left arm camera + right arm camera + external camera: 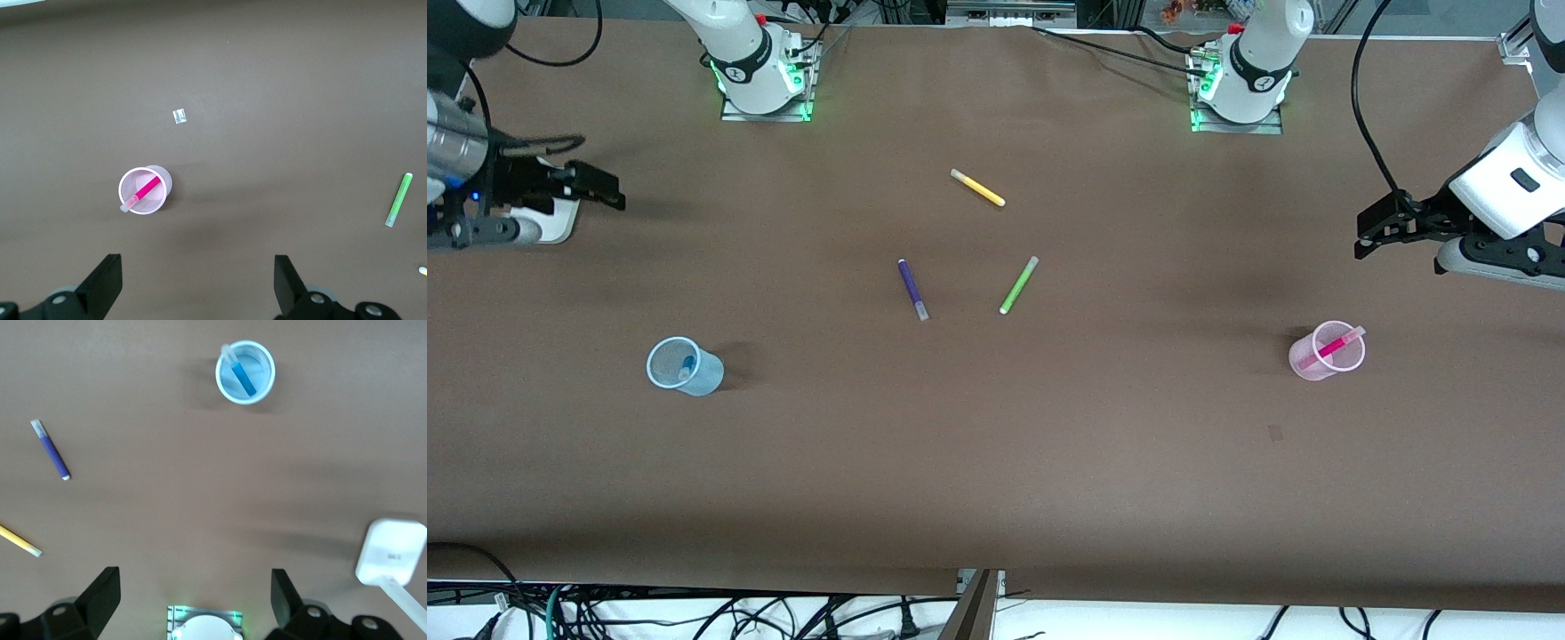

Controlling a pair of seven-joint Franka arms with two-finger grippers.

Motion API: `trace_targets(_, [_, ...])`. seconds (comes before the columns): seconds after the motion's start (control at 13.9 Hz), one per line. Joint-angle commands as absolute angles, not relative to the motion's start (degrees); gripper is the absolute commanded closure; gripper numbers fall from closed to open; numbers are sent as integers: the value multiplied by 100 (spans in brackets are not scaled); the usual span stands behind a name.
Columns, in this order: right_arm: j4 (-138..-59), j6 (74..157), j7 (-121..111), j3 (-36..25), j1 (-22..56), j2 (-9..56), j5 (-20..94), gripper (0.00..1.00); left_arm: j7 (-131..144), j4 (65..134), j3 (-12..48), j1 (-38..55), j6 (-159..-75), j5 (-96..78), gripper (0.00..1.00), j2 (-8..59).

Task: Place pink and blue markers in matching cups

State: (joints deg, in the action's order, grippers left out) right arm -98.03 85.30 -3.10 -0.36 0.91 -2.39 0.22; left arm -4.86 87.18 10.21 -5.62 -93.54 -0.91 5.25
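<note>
Blue cup (685,365) holds blue marker (687,364), pink cup (1327,351) pink marker (1332,347); left gripper (197,283) and right gripper (195,600) spread, empty. Risk: light cups tip if bumped.

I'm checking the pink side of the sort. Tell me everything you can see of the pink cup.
The pink cup is a small, translucent pale pink tumbler that looks plastic. It stands upright on the brown table toward the left arm's end. The pink marker leans inside it, pale cap resting over the rim. Nothing else touches it; the left gripper hangs open above the table beside it.
</note>
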Motion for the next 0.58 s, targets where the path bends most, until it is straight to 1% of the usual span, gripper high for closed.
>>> trace_targets(0.0, [-10072, 8350, -246, -26, 79, -738, -202, 0, -483, 8842, 1063, -606, -9413, -123, 0, 404])
trace_targets(0.14, [-10011, 8306, -264, -35, 79, -843, -219, 0, -475, 8842, 1063, -606, -9413, -123, 0, 404])
trace_targets(0.5, [-9792, 8042, -44, -17, 70, -844, -176, 0, -483, 8833, 1063, -615, -9413, -132, 0, 413])
